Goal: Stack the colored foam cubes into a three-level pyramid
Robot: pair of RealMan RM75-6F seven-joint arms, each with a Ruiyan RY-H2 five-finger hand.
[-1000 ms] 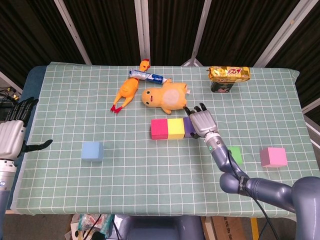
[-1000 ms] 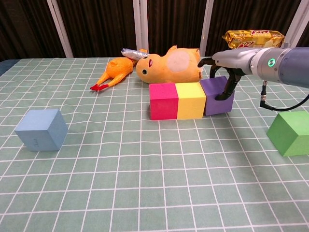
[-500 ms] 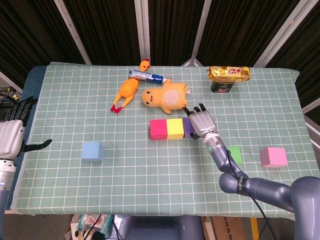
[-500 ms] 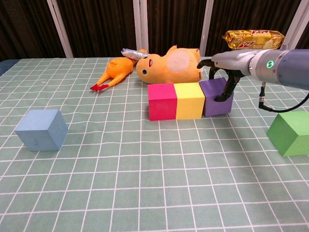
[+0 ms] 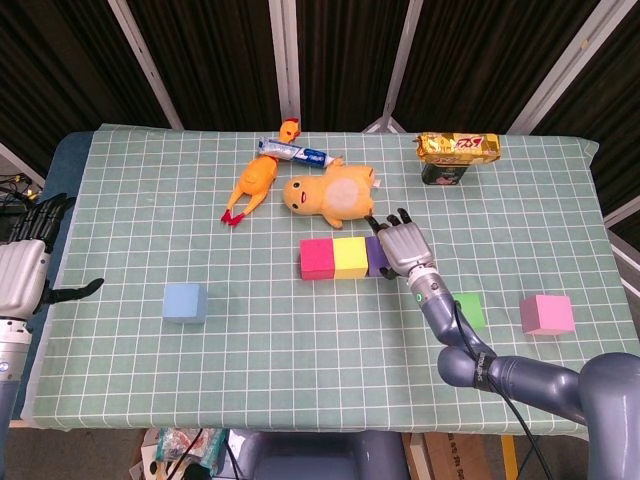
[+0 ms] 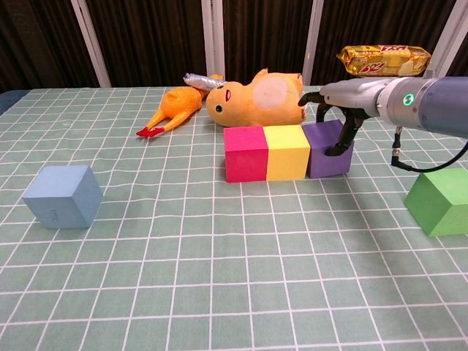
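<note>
A table covered by a green gridded cloth [image 5: 300, 400] stands before dark panelled walls. Six foam cubes are present.

Nearest the robot, three lie singly and well apart: one blue cube [image 5: 185, 302] at left, one green cube [image 5: 470, 310] and one pink cube [image 5: 546, 314] at right.

Further back, three cubes form one row, sides touching: magenta cube [image 5: 319, 258], yellow cube [image 5: 350, 256], purple cube [image 6: 326, 149]. No cube sits on another.

The right hand [image 5: 403, 246] rests over the purple cube's right end, fingers curled down against its top and side; whether it actually grips the cube cannot be told.

The left hand [image 5: 22, 272] hangs off the table's left edge, fingers extended and apart, holding nothing.

Behind the row lie one orange plush animal [image 5: 328, 196], just beside the cubes, one orange rubber chicken [image 5: 255, 183] and one toothpaste tube [image 5: 296, 152]. At the far right stands one dark box [image 5: 444, 172] with one gold snack packet [image 5: 457, 147] on top.
</note>
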